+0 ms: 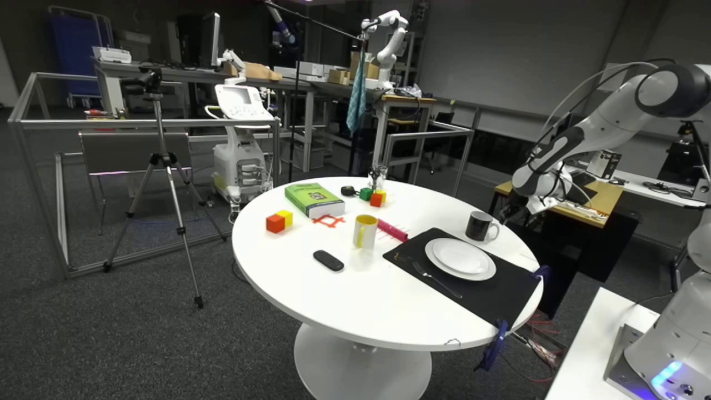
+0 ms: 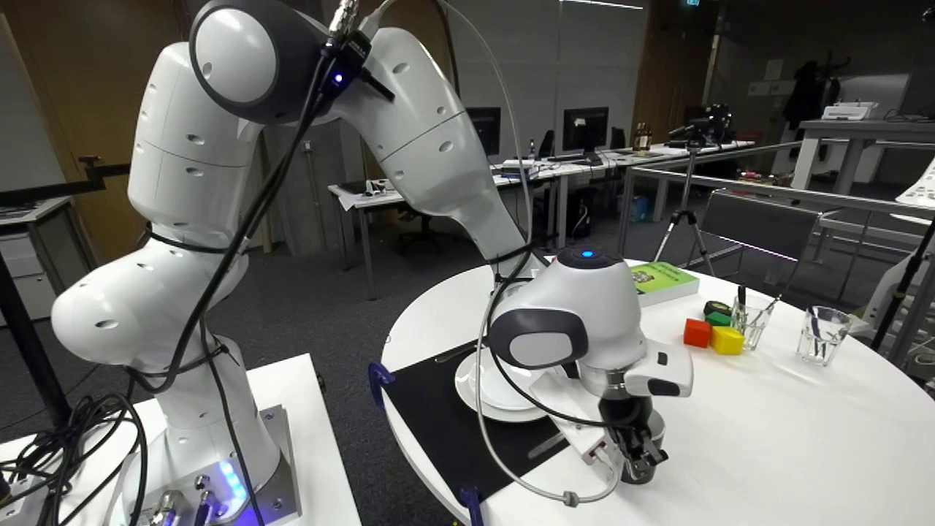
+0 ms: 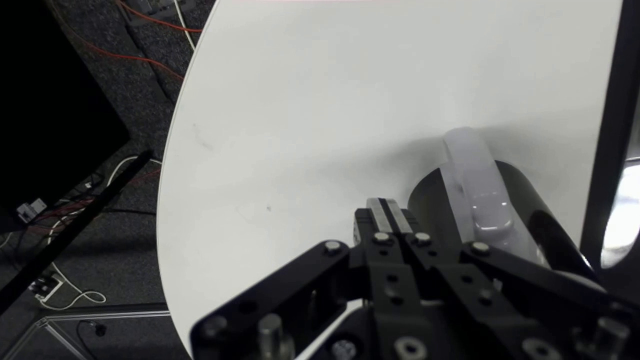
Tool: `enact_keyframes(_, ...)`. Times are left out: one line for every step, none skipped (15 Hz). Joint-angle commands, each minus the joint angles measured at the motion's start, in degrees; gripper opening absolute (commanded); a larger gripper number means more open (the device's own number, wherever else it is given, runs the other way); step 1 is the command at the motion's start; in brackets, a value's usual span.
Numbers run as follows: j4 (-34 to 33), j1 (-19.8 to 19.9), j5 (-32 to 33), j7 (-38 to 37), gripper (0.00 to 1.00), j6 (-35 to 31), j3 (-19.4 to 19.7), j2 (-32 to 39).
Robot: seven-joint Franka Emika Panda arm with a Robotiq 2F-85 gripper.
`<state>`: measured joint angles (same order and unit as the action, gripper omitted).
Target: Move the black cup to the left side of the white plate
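Cup [image 1: 476, 226] in glossy black, cylindrical and white-handled, stands upright on your round white desk [image 1: 311, 289], just off the edge of the black rectangular mat [image 1: 505, 300]. Look at the wrist view: your black metal end effector [image 3: 388, 215] sits right beside that cup, its tips meeting, the grip at its narrowest, and the cup is outside it. In an exterior view your white robot arm [image 2: 438, 139] arches over the desk, partly hiding the cup. On the mat you've got the round white plate [image 1: 444, 268], near the cup, with a smaller white plate [image 1: 461, 255] on top and a slim metal fork [image 1: 437, 281] alongside. Further across, you see a white mug with a yellow interior [image 1: 371, 233], a flat black oblong object [image 1: 329, 260] near it, and a thick green book [image 1: 314, 197] lying flat.
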<state>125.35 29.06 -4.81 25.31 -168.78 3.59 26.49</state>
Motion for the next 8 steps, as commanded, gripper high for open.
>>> enact_keyframes(-1.23,-0.34,0.79,-1.8,0.0,0.53,-0.25,0.37)
enact_keyframes(-1.29,-0.23,0.65,-1.74,0.0,0.79,-0.48,0.34)
enact_keyframes(-1.3,-0.22,0.63,-1.74,0.0,0.87,-0.6,0.31)
enact_keyframes(-1.32,-0.16,0.55,-1.69,0.0,0.97,-0.79,0.28)
enact_keyframes(-1.38,-0.01,0.4,-1.6,0.0,1.27,-1.07,0.24)
enact_keyframes(-1.41,0.0,0.36,-1.59,0.0,1.41,-1.18,0.24)
enact_keyframes(-1.5,0.12,0.25,-1.51,0.0,1.81,-1.43,0.19)
enact_keyframes(-1.52,0.2,0.13,-1.46,0.0,2.09,-1.62,0.14)
